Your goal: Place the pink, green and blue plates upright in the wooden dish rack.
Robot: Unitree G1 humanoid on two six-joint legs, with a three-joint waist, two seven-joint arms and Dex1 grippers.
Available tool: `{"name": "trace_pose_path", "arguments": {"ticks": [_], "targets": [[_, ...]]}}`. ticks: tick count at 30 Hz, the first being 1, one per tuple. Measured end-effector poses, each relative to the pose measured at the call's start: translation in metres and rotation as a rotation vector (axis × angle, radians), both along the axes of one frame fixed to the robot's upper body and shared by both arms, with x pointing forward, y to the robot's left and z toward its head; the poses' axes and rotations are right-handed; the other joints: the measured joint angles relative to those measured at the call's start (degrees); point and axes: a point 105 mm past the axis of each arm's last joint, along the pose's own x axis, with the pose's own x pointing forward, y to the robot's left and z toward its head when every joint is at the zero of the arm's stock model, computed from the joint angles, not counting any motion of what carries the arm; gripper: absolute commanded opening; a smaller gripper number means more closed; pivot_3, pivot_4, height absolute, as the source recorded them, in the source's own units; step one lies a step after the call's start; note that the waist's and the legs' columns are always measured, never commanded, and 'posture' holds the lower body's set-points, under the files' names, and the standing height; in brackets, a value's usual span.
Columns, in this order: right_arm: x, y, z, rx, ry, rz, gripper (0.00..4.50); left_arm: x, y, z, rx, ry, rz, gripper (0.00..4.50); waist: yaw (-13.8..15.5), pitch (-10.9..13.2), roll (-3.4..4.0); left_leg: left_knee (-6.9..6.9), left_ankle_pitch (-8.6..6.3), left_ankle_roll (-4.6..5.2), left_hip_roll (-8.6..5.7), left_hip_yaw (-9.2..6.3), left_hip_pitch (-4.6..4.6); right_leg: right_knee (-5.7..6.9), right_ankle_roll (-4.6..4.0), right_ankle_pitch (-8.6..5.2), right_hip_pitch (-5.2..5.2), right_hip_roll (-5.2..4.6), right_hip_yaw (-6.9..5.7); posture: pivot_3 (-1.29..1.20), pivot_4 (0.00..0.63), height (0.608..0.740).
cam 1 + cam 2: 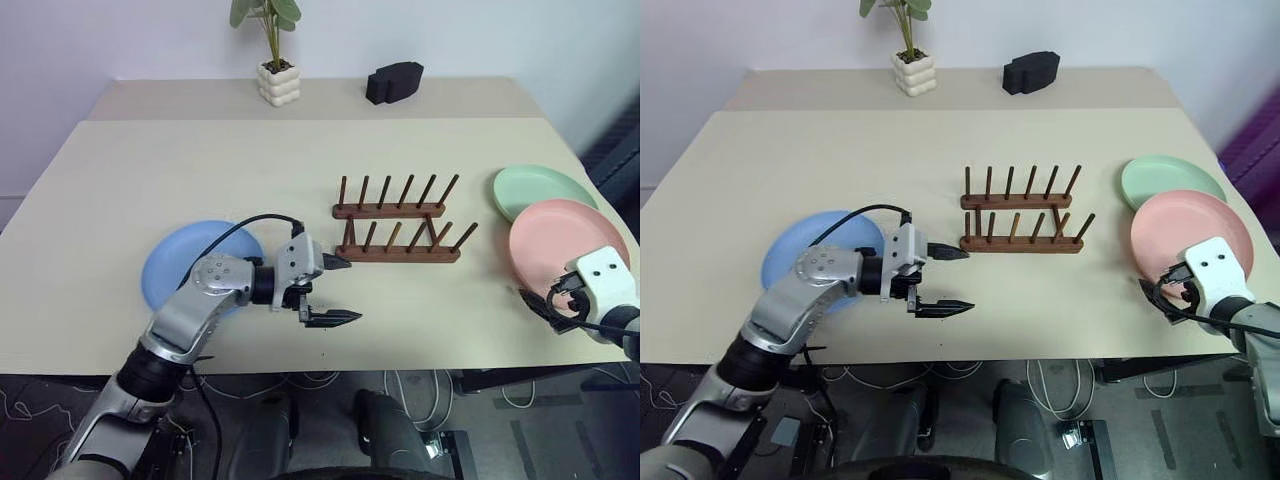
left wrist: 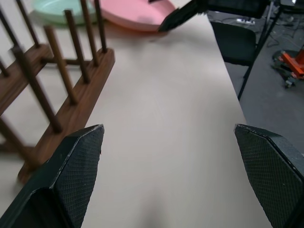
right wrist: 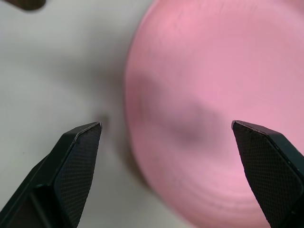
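The wooden dish rack (image 1: 400, 225) stands empty at mid-table. Lying flat at the left is the blue plate (image 1: 175, 268), partly under my left arm. The pink plate (image 1: 560, 245) lies flat at the right, with the green plate (image 1: 540, 188) just behind it and slightly under its rim. My left gripper (image 1: 348, 291) hovers open between the blue plate and the rack's near rail (image 2: 71, 95), pointing right with nothing in it. Over the pink plate's near edge (image 3: 213, 118) my right gripper (image 1: 553, 300) is open, its jaws astride the rim without holding it.
A potted plant (image 1: 277, 75) and a black object (image 1: 393, 82) sit at the table's far edge. The table's front edge runs close below both grippers. A dark chair (image 2: 237, 42) stands beyond the right end of the table.
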Motion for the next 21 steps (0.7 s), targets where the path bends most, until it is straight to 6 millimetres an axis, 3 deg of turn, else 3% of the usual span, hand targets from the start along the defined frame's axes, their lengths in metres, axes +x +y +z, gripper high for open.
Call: {"name": "trace_pose_path", "arguments": {"ticks": [3,6,13,21], "targets": [[0.003,0.002,-0.01,-0.007,0.007,0.001,4.48,0.002,-0.002,-0.006,0.001,0.015,-0.001,4.5,0.0,0.0,-0.01,0.01,0.0,0.0,0.0,0.01,-0.01,-0.01,0.0,0.0,0.0,0.0,0.0,0.0,0.15,0.736],[0.008,0.003,-0.011,-0.015,-0.006,0.011,3.61,0.004,-0.002,-0.009,0.002,0.02,0.005,4.5,0.0,0.0,-0.01,0.02,0.0,0.0,0.0,0.01,0.0,-0.01,0.0,0.0,0.0,0.0,0.01,0.0,0.15,0.736],[0.01,0.01,-0.017,-0.033,0.005,0.051,0.01,0.005,0.001,-0.012,-0.001,0.013,0.012,4.5,0.3,0.0,-0.01,0.03,0.0,0.0,0.01,0.01,-0.01,0.0,0.0,0.0,0.01,-0.01,0.02,0.0,0.15,0.736],[0.003,0.01,-0.011,-0.077,-0.007,0.063,0.01,0.003,0.003,-0.017,-0.003,0.03,0.021,4.5,0.4,0.0,-0.02,0.04,-0.01,0.01,0.01,0.0,-0.01,-0.01,0.0,0.0,0.02,-0.01,0.01,0.0,0.15,0.736]]}}
